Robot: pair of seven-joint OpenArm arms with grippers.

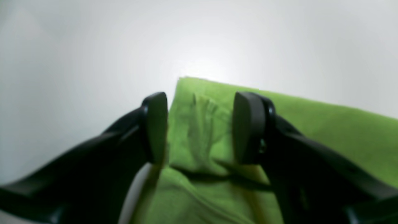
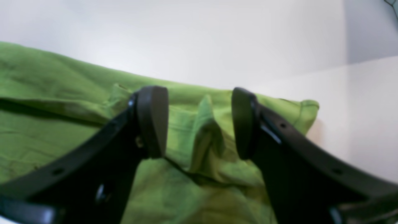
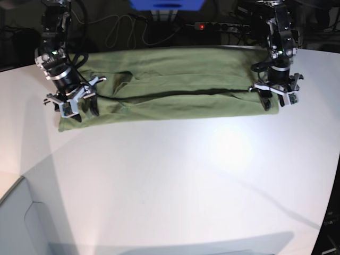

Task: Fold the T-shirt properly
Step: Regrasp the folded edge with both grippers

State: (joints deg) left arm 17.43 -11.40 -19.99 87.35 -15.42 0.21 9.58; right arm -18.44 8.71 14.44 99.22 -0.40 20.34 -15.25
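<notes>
Closest to the lens in each wrist view are the black fingers of a claw, spread apart over green cloth. The left claw stands with its jaws apart, a puckered ridge of fabric rising in the gap, neither pad pressing it. The right claw is likewise parted, a small upright fold between its pads, gripping nothing. The T-shirt lies folded into a long band across the far side of the white tabletop, a dark crease running along its length. In the base view one claw sits at each end of the band.
</notes>
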